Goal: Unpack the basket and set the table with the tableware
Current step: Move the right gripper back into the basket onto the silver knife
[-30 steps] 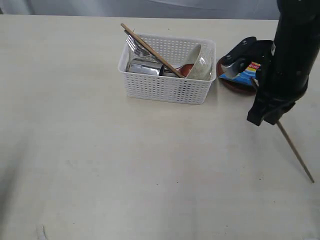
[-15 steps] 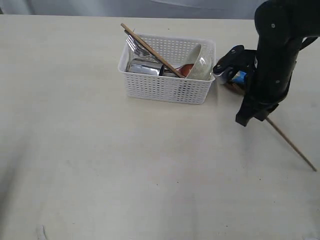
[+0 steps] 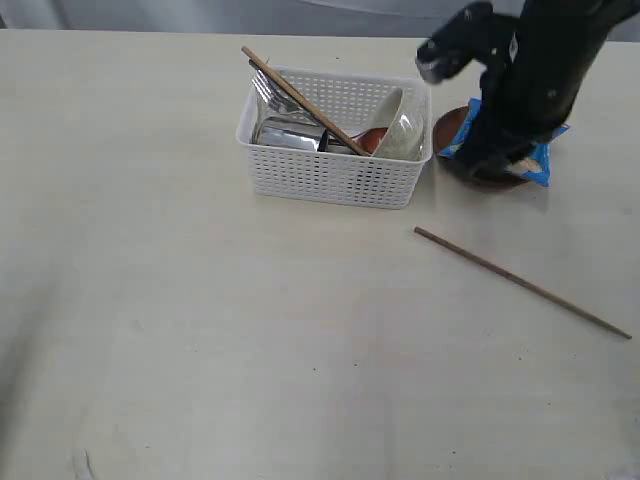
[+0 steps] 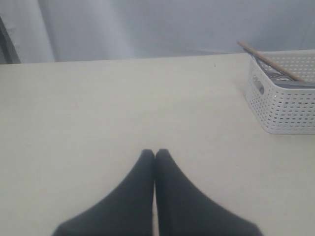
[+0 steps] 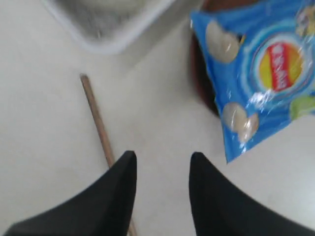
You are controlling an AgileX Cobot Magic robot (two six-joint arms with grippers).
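The white basket (image 3: 335,140) stands on the table (image 3: 200,330) and holds a steel cup (image 3: 288,133), a fork (image 3: 268,92), an off-white bowl (image 3: 400,125), a reddish wooden spoon (image 3: 372,140) and one chopstick (image 3: 300,98) leaning over its rim. A second chopstick (image 3: 520,282) lies flat on the table, right of the basket. My right gripper (image 5: 163,156) hangs open and empty above that chopstick (image 5: 98,118), close to the dark brown plate (image 3: 480,178). My left gripper (image 4: 155,152) is shut and empty over bare table, well away from the basket (image 4: 285,103).
A blue chip bag (image 3: 540,165) lies on the plate, partly behind my right arm (image 3: 530,80). In the right wrist view the bag (image 5: 261,69) covers most of the plate (image 5: 199,73). The table's far edge runs behind the basket.
My right gripper opened and let go of the chopstick, which now lies flat on the table. The right arm rose and swung back toward the plate. The left gripper did not move.
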